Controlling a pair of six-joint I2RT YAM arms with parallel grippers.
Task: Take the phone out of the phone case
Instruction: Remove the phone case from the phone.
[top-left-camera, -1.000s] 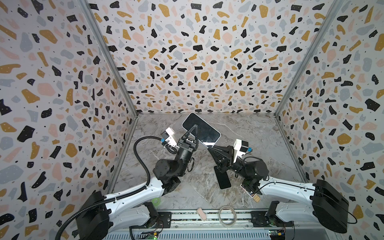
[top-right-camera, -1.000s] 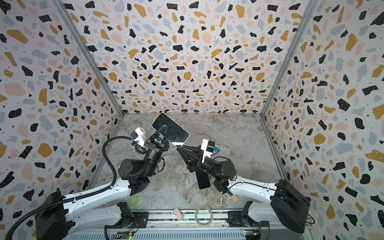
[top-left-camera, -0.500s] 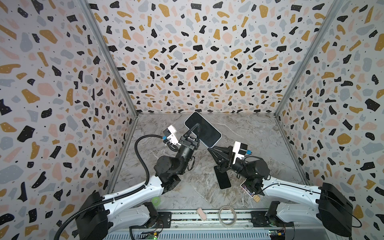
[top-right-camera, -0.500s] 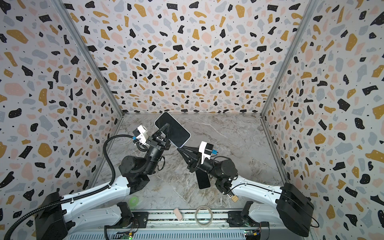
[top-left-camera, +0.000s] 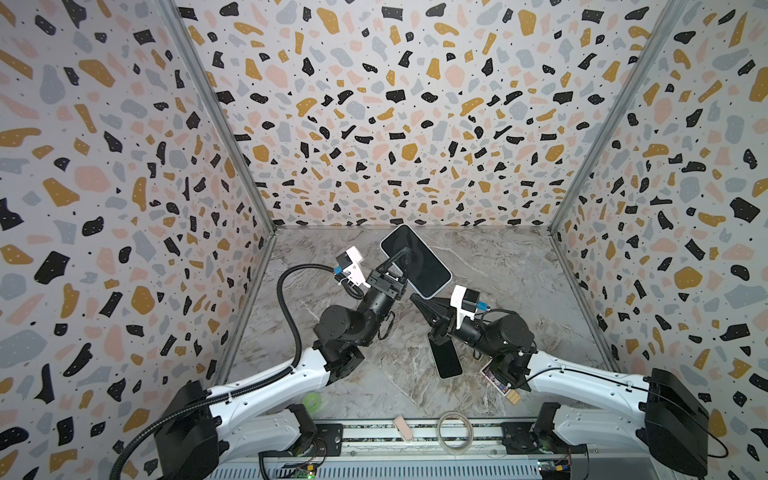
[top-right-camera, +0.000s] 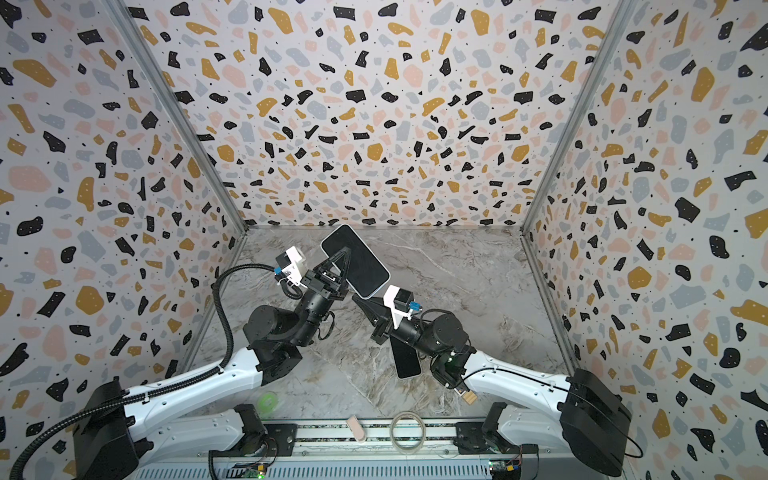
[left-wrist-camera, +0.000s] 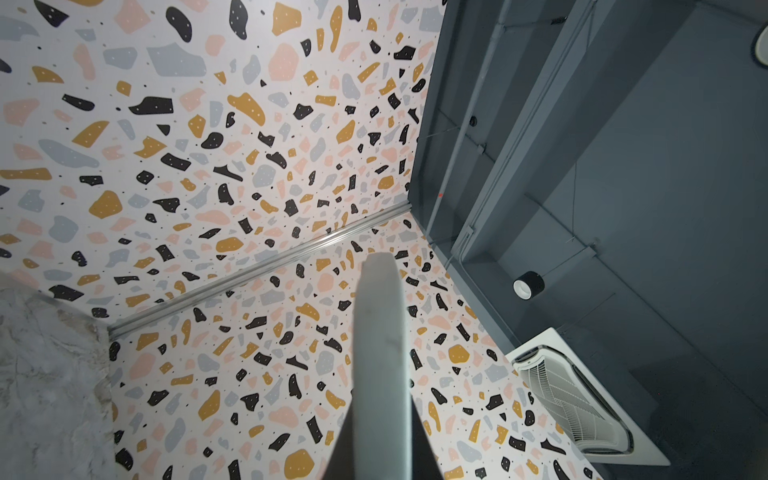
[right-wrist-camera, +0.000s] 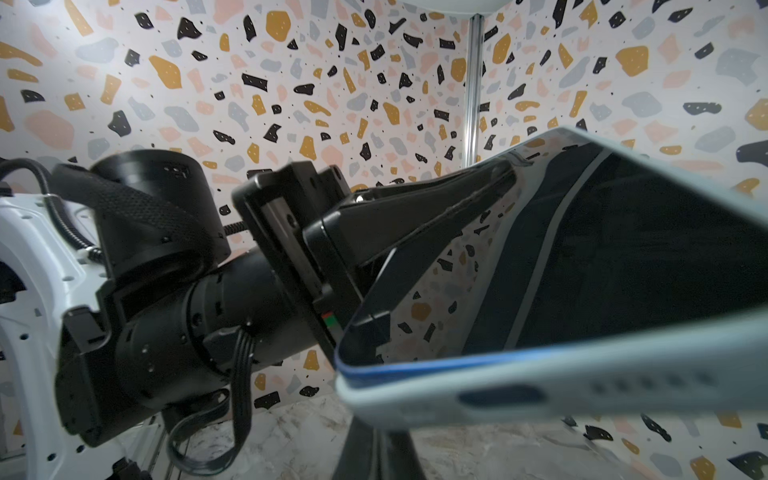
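Note:
The phone (top-left-camera: 419, 262) (top-right-camera: 361, 266), with a dark screen in a pale phone case (right-wrist-camera: 582, 386), is held tilted above the table in both top views. My left gripper (top-left-camera: 405, 254) (top-right-camera: 343, 254) is shut across it near the middle. In the left wrist view the case's pale edge (left-wrist-camera: 380, 353) runs up between the fingers of the left gripper (left-wrist-camera: 380, 453). My right gripper (top-left-camera: 414, 297) (top-right-camera: 356, 298) is shut on nothing, its tips just under the phone's lower corner. In the right wrist view the right gripper (right-wrist-camera: 376, 453) sits below the case's corner, where a blue rim (right-wrist-camera: 415, 368) shows.
A second dark phone (top-left-camera: 446, 359) (top-right-camera: 405, 359) lies flat on the marble table under the right arm. Along the front edge lie a green tape roll (top-left-camera: 311, 401), a pink strip (top-left-camera: 403, 428), a clear ring (top-left-camera: 455, 430) and a small wooden block (top-left-camera: 513, 397). Terrazzo walls close three sides.
The left gripper has carried the phone a little to the right, away from the right gripper's tips. The right jaws have closed the last small gap.

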